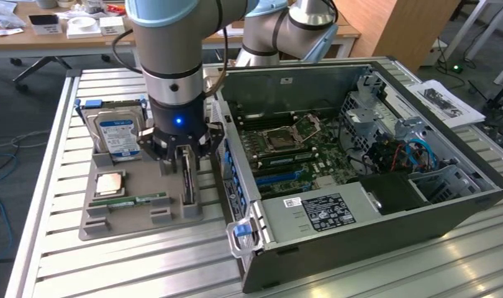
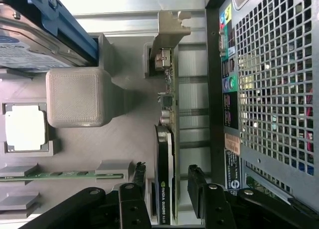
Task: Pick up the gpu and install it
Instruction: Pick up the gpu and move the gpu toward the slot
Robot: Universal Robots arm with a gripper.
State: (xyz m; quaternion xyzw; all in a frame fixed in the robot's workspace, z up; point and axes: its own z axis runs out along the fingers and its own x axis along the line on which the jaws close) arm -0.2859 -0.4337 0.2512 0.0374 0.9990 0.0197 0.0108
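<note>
Surface: slatted metal surface [image 1: 135,267]; a grey holder tray [image 1: 123,226] lies toward the edge at the exterior view's left, and an open computer case [image 1: 450,211] fills the half at the exterior view's right.
Beyond the case: loose printed papers [image 1: 446,102] near the far corner at the exterior view's right.
In the way: the case's perforated rear wall [image 2: 269,89], with its ports, rises just beside the tray, between the card and the motherboard [image 1: 301,155]. The robot arm [image 1: 172,49] comes straight down over the tray.
Tray contents, left to right: a hard drive [image 1: 119,136] with a blue-white label stands upright at the far corner. A square processor chip [image 1: 110,184] lies flat in its pocket. A narrow green memory stick [image 1: 135,201] sits in a slot near the front. The gpu [image 1: 187,183] is in the slot along the edge nearest the case.
Case contents: the green motherboard with an empty socket and blue slots, a bundle of cables, and a silver labelled box [image 1: 318,214] at the near wall.
Gpu: a thin dark card [image 2: 163,159] standing on its long edge, with a black cover lettered in white, bare circuit board beyond it and a silvery metal bracket at the far end.
Gripper: the gripper [image 1: 182,162] is low over the card and released. Its black fingers [image 2: 197,184] straddle the covered end, with a gap showing on each side.
</note>
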